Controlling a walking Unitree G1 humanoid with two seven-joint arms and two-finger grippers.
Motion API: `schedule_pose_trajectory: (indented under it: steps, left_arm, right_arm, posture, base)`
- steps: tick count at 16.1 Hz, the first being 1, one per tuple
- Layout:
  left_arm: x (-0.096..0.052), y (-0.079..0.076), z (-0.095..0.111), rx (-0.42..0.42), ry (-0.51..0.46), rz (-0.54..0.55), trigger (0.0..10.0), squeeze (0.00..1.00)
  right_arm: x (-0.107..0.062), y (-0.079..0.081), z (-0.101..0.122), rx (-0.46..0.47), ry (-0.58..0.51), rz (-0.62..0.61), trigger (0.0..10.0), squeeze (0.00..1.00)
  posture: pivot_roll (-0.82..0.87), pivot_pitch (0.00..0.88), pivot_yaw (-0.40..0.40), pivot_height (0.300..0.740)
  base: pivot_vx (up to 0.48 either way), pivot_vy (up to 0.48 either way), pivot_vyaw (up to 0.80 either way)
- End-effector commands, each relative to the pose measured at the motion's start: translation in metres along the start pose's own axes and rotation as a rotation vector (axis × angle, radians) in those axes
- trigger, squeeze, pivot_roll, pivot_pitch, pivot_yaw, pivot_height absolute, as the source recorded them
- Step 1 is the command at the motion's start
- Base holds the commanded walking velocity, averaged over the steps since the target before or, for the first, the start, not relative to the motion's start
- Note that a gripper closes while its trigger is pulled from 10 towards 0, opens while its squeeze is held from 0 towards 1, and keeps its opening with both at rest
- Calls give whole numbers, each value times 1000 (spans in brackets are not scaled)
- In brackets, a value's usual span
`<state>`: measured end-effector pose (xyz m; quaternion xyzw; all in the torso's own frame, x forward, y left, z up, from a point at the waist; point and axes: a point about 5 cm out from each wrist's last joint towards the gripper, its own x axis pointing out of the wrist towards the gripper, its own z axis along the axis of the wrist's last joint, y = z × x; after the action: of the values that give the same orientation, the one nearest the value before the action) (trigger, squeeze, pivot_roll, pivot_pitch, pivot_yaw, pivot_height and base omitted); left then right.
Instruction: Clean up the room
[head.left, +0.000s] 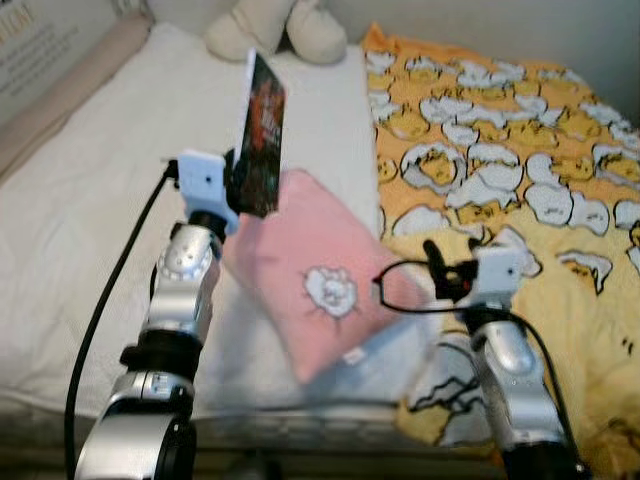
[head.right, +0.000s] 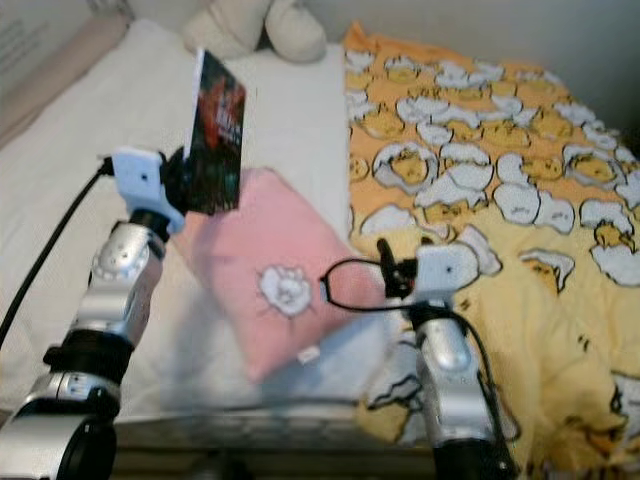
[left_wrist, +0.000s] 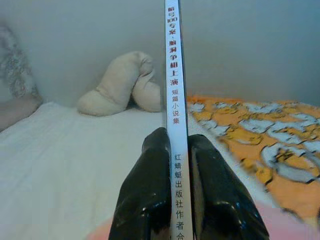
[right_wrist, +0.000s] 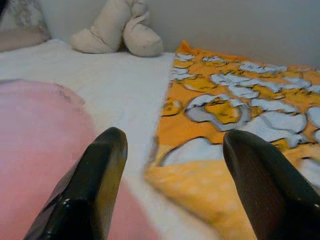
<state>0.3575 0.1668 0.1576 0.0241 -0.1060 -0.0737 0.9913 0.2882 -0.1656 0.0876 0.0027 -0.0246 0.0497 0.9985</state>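
— Well, item 1?
— Book (head.left: 262, 135): upright above the pink pillow (head.left: 310, 275), clamped in left gripper (left_wrist: 178, 165).
— Item 2?
— Right gripper (right_wrist: 175, 165): fingers wide, over the bed (head.left: 90, 190) beside the yellow blanket (head.left: 520, 170).

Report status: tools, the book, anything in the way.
Left tool shut on book, held upright above pink pillow. Right tool open, empty, at yellow blanket edge. Plush toy ahead.

- The plush toy (head.left: 275, 30) is cut off by the top edge.
- The book (head.left: 260, 135) hides part of the left pincer (left_wrist: 177, 165) in the head views.
- The pink pillow (head.left: 315, 275) has its near corner blurred.
- The book's cover print is too blurred to read.
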Motion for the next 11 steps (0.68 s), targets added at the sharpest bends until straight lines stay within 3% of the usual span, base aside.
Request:
schedule_pose_trajectory:
  steps: [1, 2, 3, 5, 11]
  left_arm:
    - [-5, -11, -13, -52, 57, -13, 10000, 0]
    - [-5, -12, -14, -49, 64, 1, 10000, 0]
    - [-6, -18, -20, -79, 93, 32, 10000, 0]
    - [-4, -31, -20, -82, 94, 3, 10000, 0]
    - [1, -31, -21, -86, 123, 32, 10000, 0]
  right_arm:
    - [1, -5, -1, 25, 12, -23, 10000, 0]
    - [2, -5, 0, 34, 8, -31, 10000, 0]
    - [1, -7, -2, 100, 28, -71, 10000, 0]
    - [-2, -9, -6, 79, 38, -64, 10000, 0]
    - [-7, -5, -11, 69, 61, -40, 10000, 0]
  posture:
    - [-14, 0, -21, 740]
    - [-16, 0, -18, 740]
    - [-18, 0, -16, 740]
    - [-29, 0, -4, 740]
    - [-44, 0, 10, 740]
  base:
    - [0, 480, 0]
    - [0, 480, 0]
    - [0, 480, 0]
    - [0, 480, 0]
    - [0, 480, 0]
